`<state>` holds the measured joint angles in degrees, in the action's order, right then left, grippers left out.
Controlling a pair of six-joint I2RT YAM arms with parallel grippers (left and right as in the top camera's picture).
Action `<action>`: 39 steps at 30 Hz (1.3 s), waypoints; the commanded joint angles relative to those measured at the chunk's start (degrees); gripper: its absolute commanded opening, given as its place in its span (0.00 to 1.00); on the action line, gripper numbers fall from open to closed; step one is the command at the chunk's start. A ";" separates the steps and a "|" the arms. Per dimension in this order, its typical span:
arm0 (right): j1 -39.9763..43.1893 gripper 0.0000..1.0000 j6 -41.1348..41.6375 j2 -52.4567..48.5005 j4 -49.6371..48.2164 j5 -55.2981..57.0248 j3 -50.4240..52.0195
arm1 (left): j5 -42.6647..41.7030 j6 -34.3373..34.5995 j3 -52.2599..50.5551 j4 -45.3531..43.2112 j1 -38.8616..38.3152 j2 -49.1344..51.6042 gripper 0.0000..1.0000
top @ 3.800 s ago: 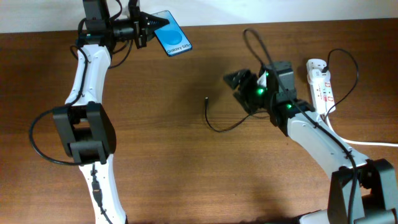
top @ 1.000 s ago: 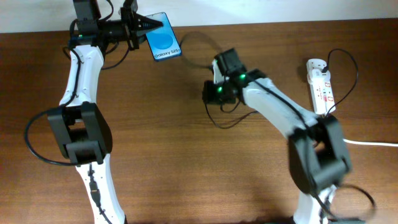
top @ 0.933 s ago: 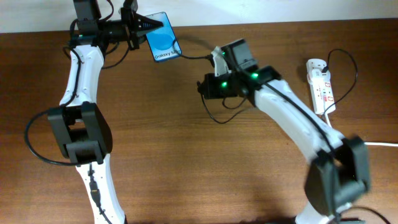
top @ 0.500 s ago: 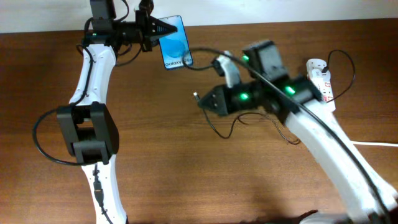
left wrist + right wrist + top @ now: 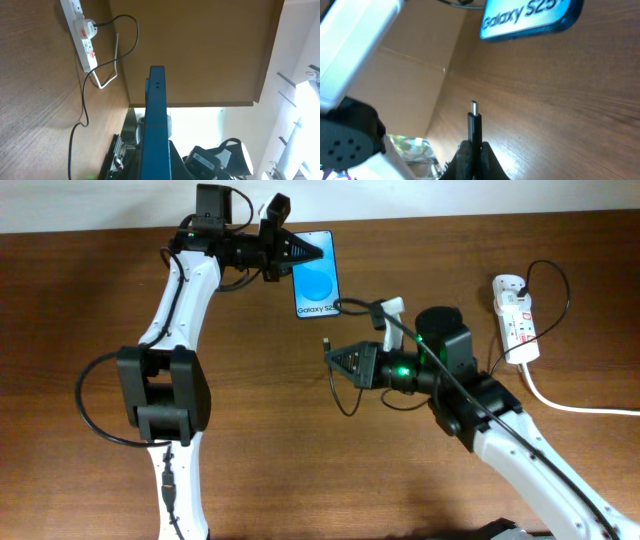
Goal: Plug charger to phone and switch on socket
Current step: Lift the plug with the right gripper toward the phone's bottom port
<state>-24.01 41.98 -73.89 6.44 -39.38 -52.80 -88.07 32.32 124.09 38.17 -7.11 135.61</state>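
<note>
Closer together: phone [image 5: 318, 273], charger [image 5: 474, 126]

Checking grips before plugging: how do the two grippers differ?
The left gripper is shut on the phone, broad and blue; the right gripper is shut on the charger, thin and black. The left grips the phone's side; the right aims the plug at its bottom edge. Both are shut.

**Overhead:** fixed cam above table [image 5: 250, 470], facing down at a slant, far back; both arms in frame.
**L wrist:** cam behind left gripper [image 5: 305, 250], facing out along it, v. close to phone [image 5: 156, 130] seen edge-on at its tips; socket [image 5: 80, 30] far ahead.
**R wrist:** cam behind right gripper [image 5: 472, 150], close on charger [image 5: 474, 122] at its tips, phone ahead.
**Shared:** phone, all 3 views; socket, overhead & L wrist.
</note>
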 commanded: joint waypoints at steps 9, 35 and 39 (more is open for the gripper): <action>1.64 0.04 6.10 -4.11 -6.73 -1.79 -0.02 | -2.10 1.51 0.72 -1.51 0.48 -0.61 0.00; 4.17 0.04 10.25 -11.15 -17.57 -9.55 -0.02 | -2.10 1.49 0.72 -2.60 0.24 -0.61 0.00; 4.15 0.04 10.88 -11.15 -17.57 -10.10 -0.02 | -2.10 1.46 0.72 -2.60 0.24 -0.61 0.00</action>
<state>-19.90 52.53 -84.60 -10.96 -47.99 -52.49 -88.09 33.43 124.09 35.75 -6.90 135.61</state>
